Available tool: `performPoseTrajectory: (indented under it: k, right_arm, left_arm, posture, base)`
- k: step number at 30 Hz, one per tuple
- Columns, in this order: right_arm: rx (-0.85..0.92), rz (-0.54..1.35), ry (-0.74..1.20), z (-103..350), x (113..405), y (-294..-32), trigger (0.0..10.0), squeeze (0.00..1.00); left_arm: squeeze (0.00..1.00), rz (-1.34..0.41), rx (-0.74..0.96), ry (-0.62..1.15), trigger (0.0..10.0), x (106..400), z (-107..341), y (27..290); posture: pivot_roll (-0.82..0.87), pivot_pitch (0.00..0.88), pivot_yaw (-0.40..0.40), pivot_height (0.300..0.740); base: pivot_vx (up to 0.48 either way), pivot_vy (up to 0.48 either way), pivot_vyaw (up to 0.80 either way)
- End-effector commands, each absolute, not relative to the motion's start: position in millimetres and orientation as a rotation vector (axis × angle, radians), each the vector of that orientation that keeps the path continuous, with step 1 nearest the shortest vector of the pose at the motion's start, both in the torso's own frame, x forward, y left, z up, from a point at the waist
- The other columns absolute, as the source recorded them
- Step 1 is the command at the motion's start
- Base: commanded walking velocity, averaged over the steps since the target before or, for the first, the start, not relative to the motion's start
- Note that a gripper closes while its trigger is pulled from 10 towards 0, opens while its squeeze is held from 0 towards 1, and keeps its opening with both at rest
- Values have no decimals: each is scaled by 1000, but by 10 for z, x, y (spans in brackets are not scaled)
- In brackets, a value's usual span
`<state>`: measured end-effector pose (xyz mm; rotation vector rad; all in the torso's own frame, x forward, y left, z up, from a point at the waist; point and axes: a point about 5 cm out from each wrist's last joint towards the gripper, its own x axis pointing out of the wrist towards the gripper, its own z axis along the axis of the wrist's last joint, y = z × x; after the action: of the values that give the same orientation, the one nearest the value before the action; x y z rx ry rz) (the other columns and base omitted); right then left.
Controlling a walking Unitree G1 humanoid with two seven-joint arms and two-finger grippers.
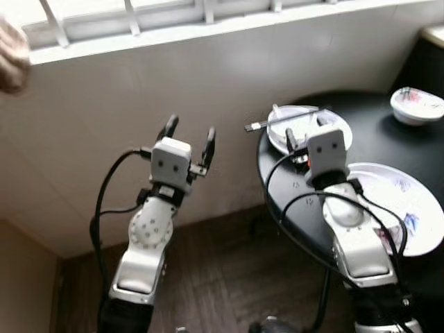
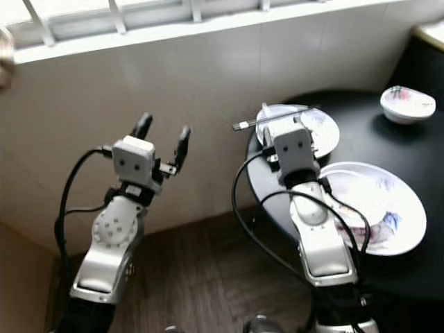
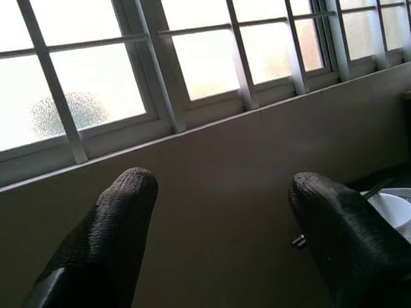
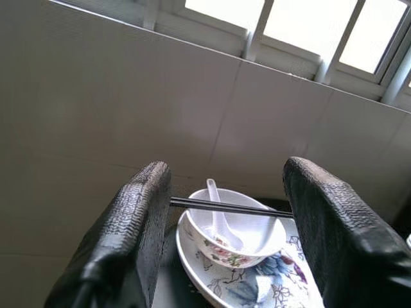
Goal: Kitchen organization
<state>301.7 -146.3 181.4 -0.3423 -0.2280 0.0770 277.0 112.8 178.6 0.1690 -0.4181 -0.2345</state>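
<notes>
At the far left edge of a round black table [image 1: 388,149] sits a small floral plate [image 4: 257,292]. On it stands a white floral bowl [image 4: 247,240] holding a white spoon [image 4: 218,221], and black chopsticks [image 1: 270,122] lie across the bowl's rim, their ends jutting past the table edge. My right gripper [image 1: 305,130] hovers open just short of this bowl, with its fingers [image 4: 138,231] on either side of it in the right wrist view. Off to the table's left, my left gripper [image 1: 189,135] is raised, open and empty, before the white wall.
A large floral plate [image 1: 416,208] lies on the table under my right forearm, and a small white bowl [image 1: 416,104] sits at the far right. A dark cabinet [image 1: 427,62] stands behind. A barred window [image 3: 192,70] tops the tiled wall. A person's blurred hand [image 1: 10,55] shows top left. Below is wooden floor [image 1: 229,277].
</notes>
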Motion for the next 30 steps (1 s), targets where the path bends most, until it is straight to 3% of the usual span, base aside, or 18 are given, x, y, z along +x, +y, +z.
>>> performPoseTrajectory:
  k: [1,5,12,21,27,30]
  right_arm:
    - [-359,66,-217,1812,3025,-1495,10000,0]
    - [-362,64,-211,1803,3028,-1499,10000,0]
    - [-365,65,-199,1777,3029,-1494,10000,0]
    - [-366,74,-163,1719,3038,-1516,10000,0]
    - [-376,158,-106,1603,3016,-1449,10000,0]
    - [-383,287,-24,1433,2972,-1405,10000,0]
  left_arm:
    - [0,-248,181,-421,10000,2767,1798,1093]
    - [0,-253,188,-416,10000,2770,1789,1084]
    - [0,-253,190,-415,10000,2770,1785,1088]
    - [0,-249,179,-420,10000,2771,1787,1097]
    - [0,-251,181,-413,10000,2775,1769,1092]
    - [0,-254,186,-406,10000,2788,1761,1088]
  posture:
    - [-163,0,36,740]
    - [-163,0,36,740]
    - [-161,0,39,740]
    - [-159,0,39,740]
    - [-161,0,41,740]
    - [-161,0,43,740]
  base:
    - [0,0,0]
    - [0,0,0]
    - [0,-468,0]
    - [0,0,0]
    - [0,0,0]
    - [0,0,0]
